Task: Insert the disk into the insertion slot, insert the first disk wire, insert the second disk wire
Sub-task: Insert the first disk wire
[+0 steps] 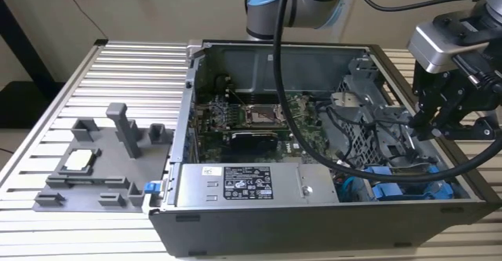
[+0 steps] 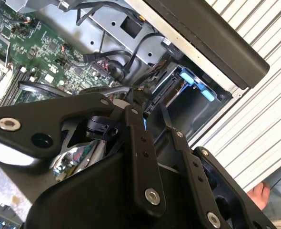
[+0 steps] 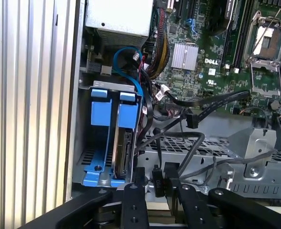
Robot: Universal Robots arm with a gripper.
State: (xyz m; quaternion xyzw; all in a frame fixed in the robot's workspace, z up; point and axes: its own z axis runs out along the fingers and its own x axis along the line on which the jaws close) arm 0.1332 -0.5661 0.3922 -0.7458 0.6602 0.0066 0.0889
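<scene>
"where was the disk (image 3: pixel 124 152)?"
"seated in the insertion slot (image 3: pixel 107 85), in its blue frame."
"and the jaws?"
"clamped on a black wire plug (image 3: pixel 156 183), near the disk's end."

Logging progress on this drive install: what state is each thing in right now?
computer case: open, side panel off.
disk: seated on edge in its blue carrier.
insertion slot: filled by the disk.
black wire connector: loose, not plugged into the disk.
gripper: above the drive cage, at that connector; grip unclear.
</scene>
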